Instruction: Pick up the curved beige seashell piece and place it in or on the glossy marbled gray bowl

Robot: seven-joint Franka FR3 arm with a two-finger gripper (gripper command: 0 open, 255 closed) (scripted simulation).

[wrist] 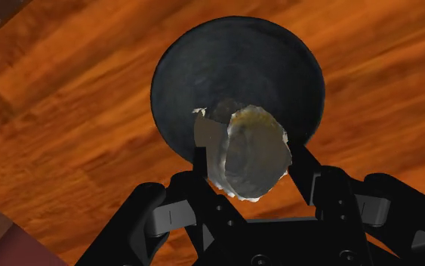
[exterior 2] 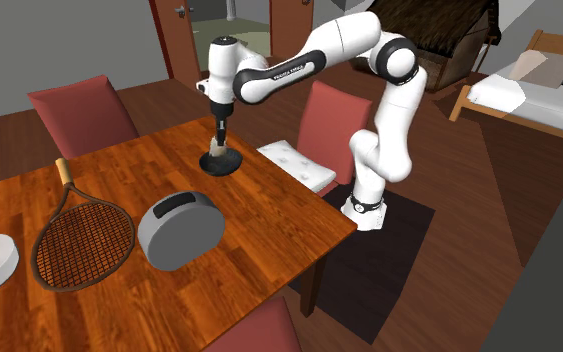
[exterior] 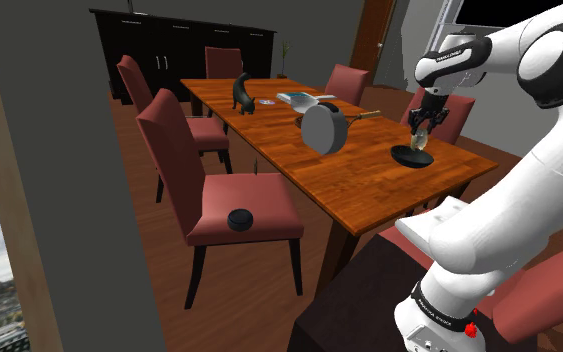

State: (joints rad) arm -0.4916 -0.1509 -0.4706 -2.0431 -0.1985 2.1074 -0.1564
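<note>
Beige seashell, one, pinched in the gripper; one dark bowl beneath it, on wooden table.

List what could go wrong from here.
1. The seashell, clasped in the gripper, hangs off-centre over the dark bowl; once released, it might strike the rim and slide out.
2. The bowl sits fairly near an edge of the table, so a bounced shell could fall off.

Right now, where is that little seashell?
The seashell is clasped in the gripper, directly over the dark bowl, near the table edge closest to the robot, at the shoulder view's right.
</note>
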